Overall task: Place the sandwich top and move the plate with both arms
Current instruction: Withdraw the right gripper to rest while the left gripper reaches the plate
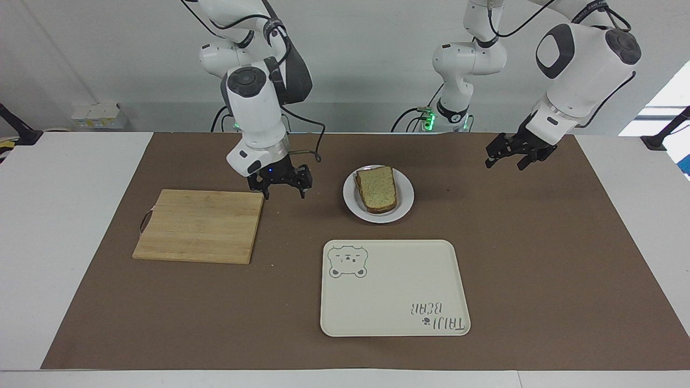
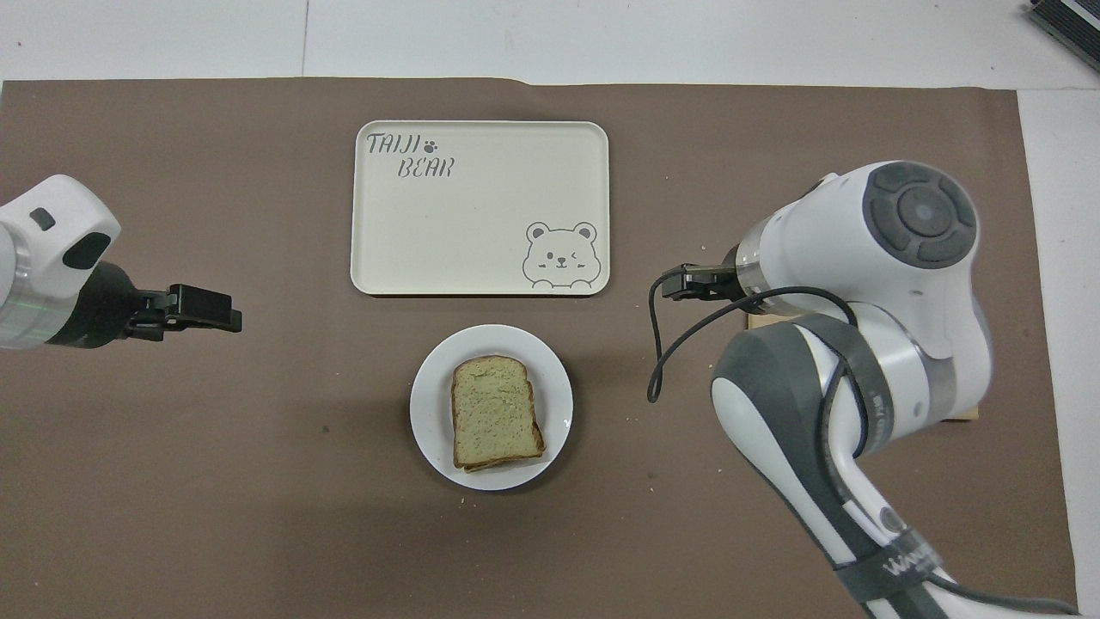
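The sandwich top (image 1: 377,188) lies on a stack of bread on the small white plate (image 1: 405,206), nearer to the robots than the tray. In the overhead view the slice (image 2: 497,411) sits in the middle of the plate (image 2: 430,430). My right gripper (image 1: 283,186) is open and empty, up over the mat between the plate and the cutting board; it also shows in the overhead view (image 2: 687,282). My left gripper (image 1: 505,157) is open and empty, up over the mat toward the left arm's end of the table, apart from the plate; it also shows in the overhead view (image 2: 206,309).
A cream rectangular tray (image 1: 393,291) with a bear drawing lies farther from the robots than the plate and shows in the overhead view (image 2: 481,206). A wooden cutting board (image 1: 199,226) lies toward the right arm's end. A brown mat (image 1: 539,258) covers the table.
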Robot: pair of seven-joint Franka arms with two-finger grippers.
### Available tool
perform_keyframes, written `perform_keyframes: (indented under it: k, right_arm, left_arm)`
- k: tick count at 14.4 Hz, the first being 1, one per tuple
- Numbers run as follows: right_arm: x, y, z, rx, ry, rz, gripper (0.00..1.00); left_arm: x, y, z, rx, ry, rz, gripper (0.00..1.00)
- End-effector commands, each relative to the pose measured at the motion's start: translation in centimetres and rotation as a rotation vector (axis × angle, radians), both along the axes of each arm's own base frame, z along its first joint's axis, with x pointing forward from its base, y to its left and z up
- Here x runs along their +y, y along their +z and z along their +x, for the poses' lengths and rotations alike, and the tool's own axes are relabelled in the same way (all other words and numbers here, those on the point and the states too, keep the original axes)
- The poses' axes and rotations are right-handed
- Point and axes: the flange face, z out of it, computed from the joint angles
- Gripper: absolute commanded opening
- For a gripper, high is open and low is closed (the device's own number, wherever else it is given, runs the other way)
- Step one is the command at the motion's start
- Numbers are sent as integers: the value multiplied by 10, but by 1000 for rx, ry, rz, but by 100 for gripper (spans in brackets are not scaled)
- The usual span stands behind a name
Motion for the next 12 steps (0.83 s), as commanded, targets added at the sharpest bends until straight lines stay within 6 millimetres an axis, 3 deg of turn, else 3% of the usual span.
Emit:
perform_keyframes:
  k: [1, 6, 12]
  right_arm:
    - [-24, 42, 0, -15, -22, -19, 100]
    - [-51, 85, -14, -63, -62, -13, 100]
    - [-81, 139, -22, -61, -97, -62, 100]
  left_arm:
    - [-4, -15, -22, -35, 36, -59, 100]
    - [-18, -39, -38, 4, 70, -185, 100]
    - [-37, -124, -57, 20, -16, -315, 100]
